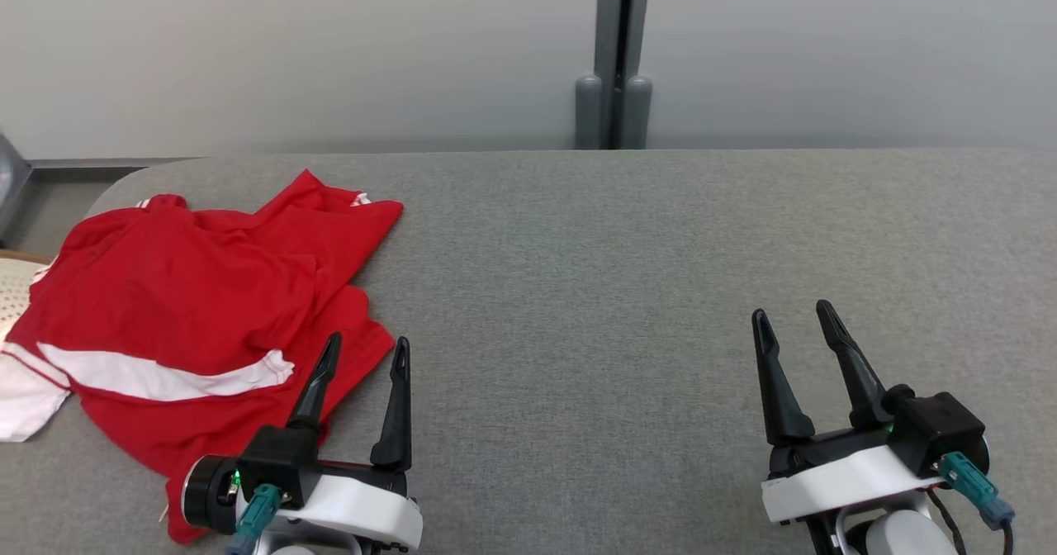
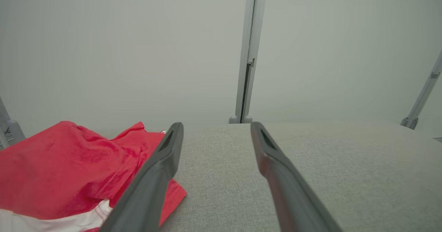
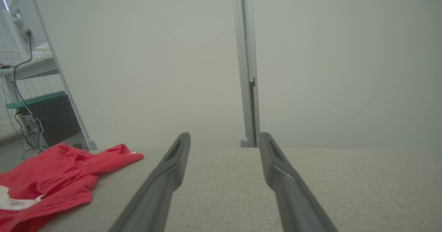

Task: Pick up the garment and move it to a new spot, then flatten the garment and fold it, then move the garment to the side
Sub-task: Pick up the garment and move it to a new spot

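Grey table (image 1: 619,274); red garment (image 1: 190,307); left tool (image 1: 368,340), right tool (image 1: 791,309) spread (empty); right wrist view: computer (image 3: 51,116) beyond.

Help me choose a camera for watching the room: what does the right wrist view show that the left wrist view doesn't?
Right wrist view: the open right pincer, plus a monitor, cables and a dark box off to the left.
Left wrist view: the open left pincer and a slanted grey strut at the right edge.
Both: the red garment lying crumpled on the grey padded surface, and the wall post behind it.
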Motion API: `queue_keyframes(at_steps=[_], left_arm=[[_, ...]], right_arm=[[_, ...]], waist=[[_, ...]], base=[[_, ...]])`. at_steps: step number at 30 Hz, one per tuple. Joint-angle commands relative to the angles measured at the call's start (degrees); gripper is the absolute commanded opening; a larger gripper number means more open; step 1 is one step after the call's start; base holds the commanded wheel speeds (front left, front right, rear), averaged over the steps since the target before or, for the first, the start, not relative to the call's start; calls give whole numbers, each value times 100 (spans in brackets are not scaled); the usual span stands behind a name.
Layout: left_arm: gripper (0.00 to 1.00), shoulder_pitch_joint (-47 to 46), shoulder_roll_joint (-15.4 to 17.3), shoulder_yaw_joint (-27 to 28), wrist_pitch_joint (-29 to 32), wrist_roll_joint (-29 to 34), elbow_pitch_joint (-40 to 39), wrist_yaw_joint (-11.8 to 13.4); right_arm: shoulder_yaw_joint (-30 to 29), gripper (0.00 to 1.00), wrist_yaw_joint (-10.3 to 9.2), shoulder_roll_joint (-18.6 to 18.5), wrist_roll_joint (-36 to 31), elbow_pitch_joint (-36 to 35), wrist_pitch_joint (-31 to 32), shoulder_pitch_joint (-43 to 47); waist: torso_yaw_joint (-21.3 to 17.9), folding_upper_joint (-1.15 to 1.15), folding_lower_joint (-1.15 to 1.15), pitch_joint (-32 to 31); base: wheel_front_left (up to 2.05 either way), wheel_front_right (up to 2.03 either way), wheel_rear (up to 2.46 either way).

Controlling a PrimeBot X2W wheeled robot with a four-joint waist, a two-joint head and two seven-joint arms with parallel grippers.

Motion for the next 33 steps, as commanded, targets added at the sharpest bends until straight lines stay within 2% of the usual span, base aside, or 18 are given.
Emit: queue_keyframes(at_steps=[1,10,19,27,33], left_arm=[[100,-6,21,28,-4,33,4,15],[100,83,18,194,-4,-20,13,42],[100,159,21,328,-3,51,-9,-3],[100,190,20,364,-3,81,12,-25],[100,183,20,333,-3,23,-21,22]], right_arm=[[32,100,15,-17,3,15,-34,52],[266,100,15,-17,3,65,-34,84],[443,100,15,-18,54,129,-33,61],[588,100,15,-18,88,189,-34,72],[671,100,15,-17,95,245,-34,-13]], waist=[[244,0,0,-25],[1242,0,0,-105],[2012,0,0,-112],[2360,0,0,-131],[2444,0,0,-102]], base=[[0,0,0],[0,0,0],[0,0,0],[0,0,0],[0,0,0]])
